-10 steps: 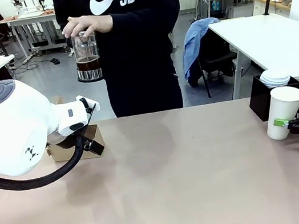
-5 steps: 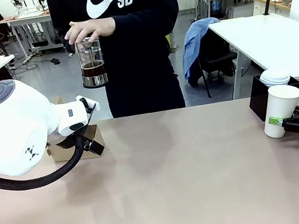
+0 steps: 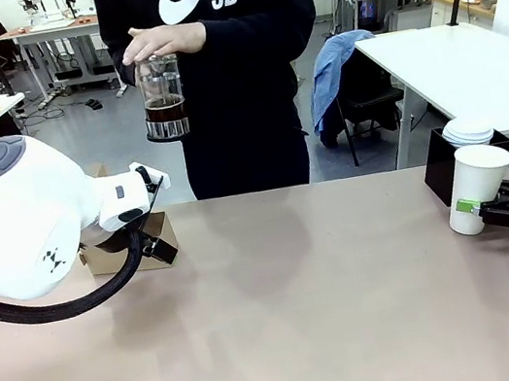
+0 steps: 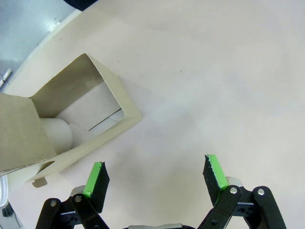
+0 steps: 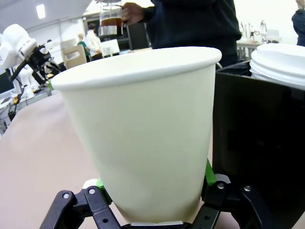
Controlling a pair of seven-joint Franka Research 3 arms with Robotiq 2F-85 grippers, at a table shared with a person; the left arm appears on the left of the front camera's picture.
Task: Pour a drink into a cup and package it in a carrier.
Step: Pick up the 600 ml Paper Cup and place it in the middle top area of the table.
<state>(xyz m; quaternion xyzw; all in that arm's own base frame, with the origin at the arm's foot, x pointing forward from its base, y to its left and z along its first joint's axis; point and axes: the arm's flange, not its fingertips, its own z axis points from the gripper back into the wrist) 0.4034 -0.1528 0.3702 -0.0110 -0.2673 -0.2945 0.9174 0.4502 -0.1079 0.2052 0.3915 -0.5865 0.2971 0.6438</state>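
Tall white paper cup (image 3: 476, 179) nudged left, clamped in right gripper (image 3: 473, 208); left gripper (image 4: 156, 172) wide, empty. Fetch step; next: bring under clear glass jug (image 3: 163, 98).

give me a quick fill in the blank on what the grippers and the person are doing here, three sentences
1. The right gripper is ____ on the cup.
2. The left gripper hangs ____ over the table, beside the carrier.
3. The glass jug of dark drink is in the ____'s hand, up off the table.

Missing words: shut; open; person
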